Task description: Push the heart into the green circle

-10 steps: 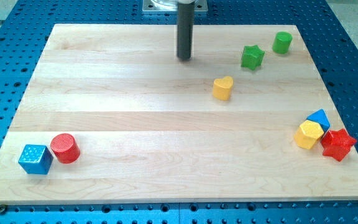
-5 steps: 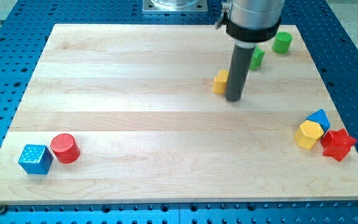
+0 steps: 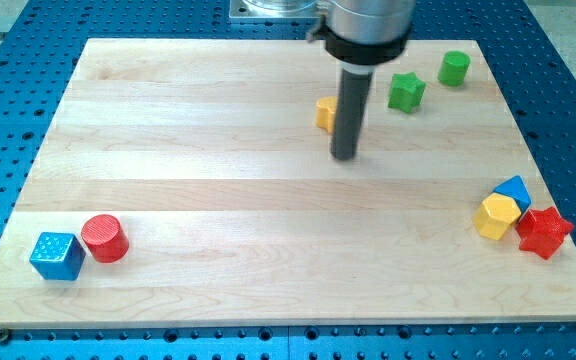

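Note:
The yellow heart (image 3: 325, 113) lies on the wooden board (image 3: 218, 200) near the top middle, partly hidden behind my rod. My tip (image 3: 344, 156) rests just below and right of the heart, close to it; I cannot tell whether they touch. The green circle, a cylinder (image 3: 454, 68), stands near the board's top right corner. The green star (image 3: 405, 91) lies between the heart and the green cylinder.
A red cylinder (image 3: 104, 238) and a blue cube (image 3: 56, 255) sit at the bottom left. A yellow hexagon (image 3: 495, 216), a blue triangle (image 3: 514, 189) and a red star (image 3: 543, 231) cluster at the right edge.
My rod swung from the top middle down to the right of the heart, then back left. The heart has moved up and left, away from the green cylinder.

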`<control>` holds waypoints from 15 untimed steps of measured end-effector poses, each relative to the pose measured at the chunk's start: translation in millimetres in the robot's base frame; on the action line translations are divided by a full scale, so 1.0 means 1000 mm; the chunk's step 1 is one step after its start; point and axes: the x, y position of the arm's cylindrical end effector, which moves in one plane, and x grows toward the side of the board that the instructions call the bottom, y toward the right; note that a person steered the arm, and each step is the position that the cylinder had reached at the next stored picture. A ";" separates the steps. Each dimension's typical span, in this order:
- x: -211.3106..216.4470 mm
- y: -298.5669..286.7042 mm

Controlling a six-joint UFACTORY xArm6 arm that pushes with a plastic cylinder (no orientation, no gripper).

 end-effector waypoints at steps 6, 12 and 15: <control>-0.102 0.012; -0.156 0.128; -0.130 -0.013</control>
